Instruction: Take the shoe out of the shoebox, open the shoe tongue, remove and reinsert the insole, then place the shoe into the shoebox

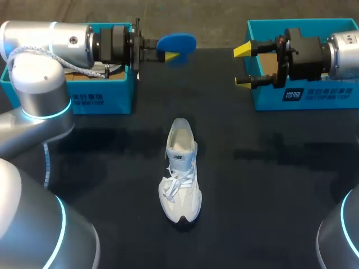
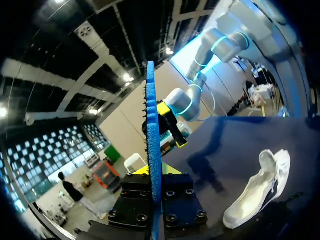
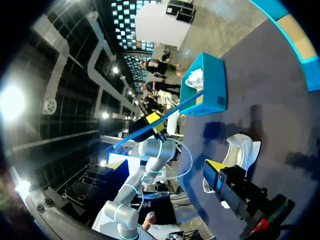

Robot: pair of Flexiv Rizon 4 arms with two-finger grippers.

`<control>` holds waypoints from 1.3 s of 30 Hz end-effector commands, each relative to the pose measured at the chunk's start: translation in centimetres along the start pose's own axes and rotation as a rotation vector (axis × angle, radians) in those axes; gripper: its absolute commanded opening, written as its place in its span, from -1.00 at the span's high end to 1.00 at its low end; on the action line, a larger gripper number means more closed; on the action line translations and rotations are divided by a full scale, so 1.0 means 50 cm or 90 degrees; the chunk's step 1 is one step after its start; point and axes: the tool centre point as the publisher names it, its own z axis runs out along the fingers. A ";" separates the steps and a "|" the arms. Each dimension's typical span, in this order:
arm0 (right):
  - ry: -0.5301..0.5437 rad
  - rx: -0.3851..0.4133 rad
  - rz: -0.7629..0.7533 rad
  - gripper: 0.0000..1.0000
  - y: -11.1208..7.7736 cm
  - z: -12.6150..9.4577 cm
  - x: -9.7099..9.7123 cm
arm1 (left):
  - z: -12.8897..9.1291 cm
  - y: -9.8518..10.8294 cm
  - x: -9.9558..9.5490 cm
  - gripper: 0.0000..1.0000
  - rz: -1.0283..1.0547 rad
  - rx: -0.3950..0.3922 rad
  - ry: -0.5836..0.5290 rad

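Note:
A white shoe (image 1: pixel 179 174) lies on the black table (image 1: pixel 269 185), toe toward the front edge, laces loose and tongue pulled up. It also shows in the left wrist view (image 2: pixel 260 187) and the right wrist view (image 3: pixel 241 149). My left gripper (image 1: pixel 167 55) hangs high over the back of the table, shut on a blue insole (image 1: pixel 176 43). The insole (image 2: pixel 153 150) stands edge-on between its fingers (image 2: pixel 165 169). My right gripper (image 1: pixel 243 65) is open and empty, facing the insole from the right; in its own view (image 3: pixel 220 185) the insole (image 3: pixel 160 119) is a short way ahead.
One blue shoebox (image 1: pixel 101 95) stands at the back left under my left arm, and another blue shoebox (image 1: pixel 303 95) stands at the back right behind my right gripper. The left box (image 3: pixel 207 85) holds white paper. Bare table surrounds the shoe.

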 end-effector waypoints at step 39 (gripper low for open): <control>0.003 0.020 0.008 -1.00 0.021 0.025 0.000 | 0.038 0.019 0.012 1.00 0.580 0.016 0.014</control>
